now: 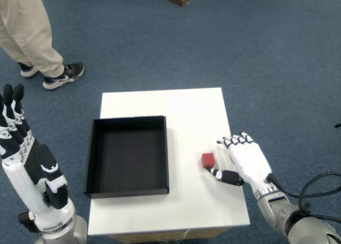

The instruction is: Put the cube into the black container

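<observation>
Right hand (246, 161) hovers above the table (186, 105) just R of the cube (208, 159), fingers spread, thumb stretched out towards the cube w/ nothing held, prob. lined up to pinch, since the cube lies outside the container (127, 155), near its R wall.

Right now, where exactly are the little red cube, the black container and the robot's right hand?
cube (208, 160), head view, on its red top face.
black container (165, 148), head view, on its right wall.
right hand (246, 163), head view, on the white back of the hand.
</observation>
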You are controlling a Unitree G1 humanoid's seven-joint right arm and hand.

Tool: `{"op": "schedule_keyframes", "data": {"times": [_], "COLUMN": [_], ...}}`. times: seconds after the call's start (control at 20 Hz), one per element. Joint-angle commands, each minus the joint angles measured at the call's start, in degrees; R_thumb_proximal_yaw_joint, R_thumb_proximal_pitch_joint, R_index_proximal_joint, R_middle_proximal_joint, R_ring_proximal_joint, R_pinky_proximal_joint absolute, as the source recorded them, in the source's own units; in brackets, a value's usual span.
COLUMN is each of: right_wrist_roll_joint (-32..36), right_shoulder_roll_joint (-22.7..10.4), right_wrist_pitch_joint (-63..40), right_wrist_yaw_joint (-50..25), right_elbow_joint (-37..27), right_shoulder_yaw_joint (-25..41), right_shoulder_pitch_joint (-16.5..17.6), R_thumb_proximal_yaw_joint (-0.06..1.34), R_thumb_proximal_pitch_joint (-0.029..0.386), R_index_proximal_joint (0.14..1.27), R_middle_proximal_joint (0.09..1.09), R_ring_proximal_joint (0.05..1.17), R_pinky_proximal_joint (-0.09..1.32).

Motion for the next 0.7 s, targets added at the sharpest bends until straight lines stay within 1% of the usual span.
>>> {"op": "schedule_keyframes", "data": {"times": [0.05, 0.4, 0.7], "right_wrist_roll_joint": [2.0, 1.8, 0.5], "right_shoulder_roll_joint": [-1.3, -1.1, -0.1], "right_wrist_pitch_joint": [1.7, 2.3, 0.8], "right_wrist_yaw_joint": [0.6, 2.3, 0.2], "right_elbow_joint": [1.1, 1.1, 1.3], "right_shoulder_yaw_joint": [-0.6, -0.4, 0.9], "right_shoulder_pitch_joint": [-2.8, -2.8, -2.6], "R_thumb_proximal_yaw_joint": [0.47, 0.46, 0.50], "R_thumb_proximal_pitch_joint": [-0.015, -0.012, -0.010], "R_index_proximal_joint": [0.39, 0.39, 0.40], "R_middle_proximal_joint": [0.29, 0.29, 0.29], "R_ring_proximal_joint": [0.28, 0.28, 0.29], "R_pinky_proximal_joint": [0.16, 0.17, 0.18]}}
